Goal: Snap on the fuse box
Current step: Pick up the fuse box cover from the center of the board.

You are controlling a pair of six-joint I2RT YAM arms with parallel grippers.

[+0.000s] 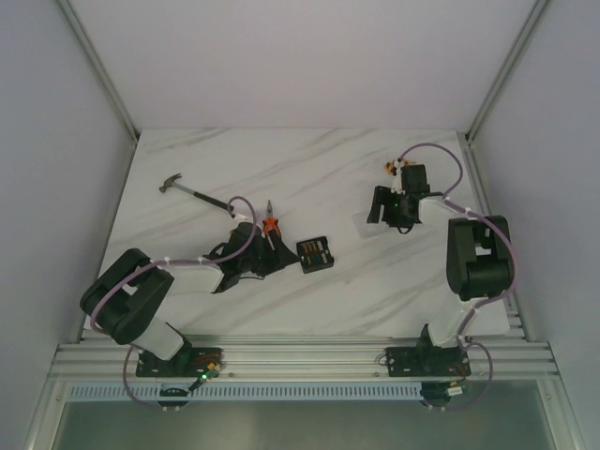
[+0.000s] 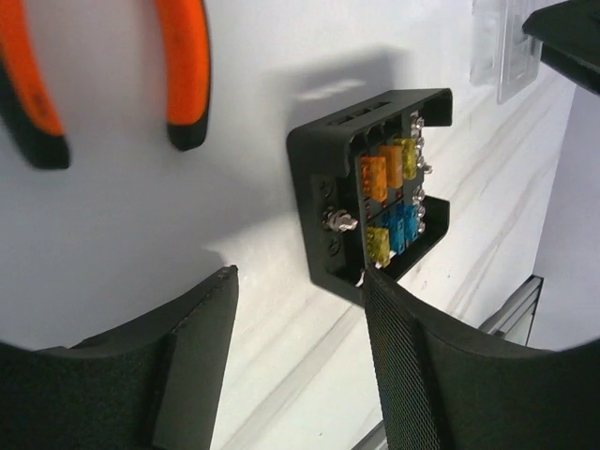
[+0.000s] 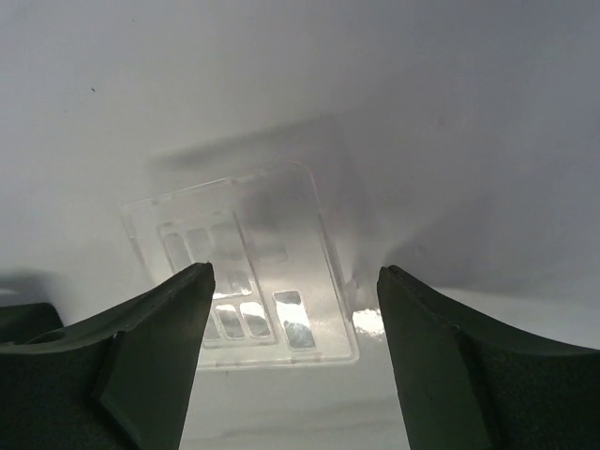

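The fuse box (image 1: 315, 253) is a small black square box with orange, yellow and blue fuses, lying lidless on the marble table. In the left wrist view the fuse box (image 2: 375, 197) sits just beyond my left gripper (image 2: 300, 281), which is open and empty; its right finger (image 2: 403, 356) overlaps the box's near corner. In the top view the left gripper (image 1: 281, 257) is just left of the box. The clear square lid (image 3: 244, 272) lies flat on the table under my right gripper (image 3: 295, 277), which is open and straddles its right part. The right gripper (image 1: 384, 212) is at the back right.
Orange-handled pliers (image 1: 270, 226) lie just behind the left gripper; their handles (image 2: 187, 75) show in the left wrist view. A hammer (image 1: 197, 194) lies at the back left. A small orange strip of fuses (image 1: 387, 169) lies behind the right gripper. The clear lid (image 2: 506, 47) shows far off.
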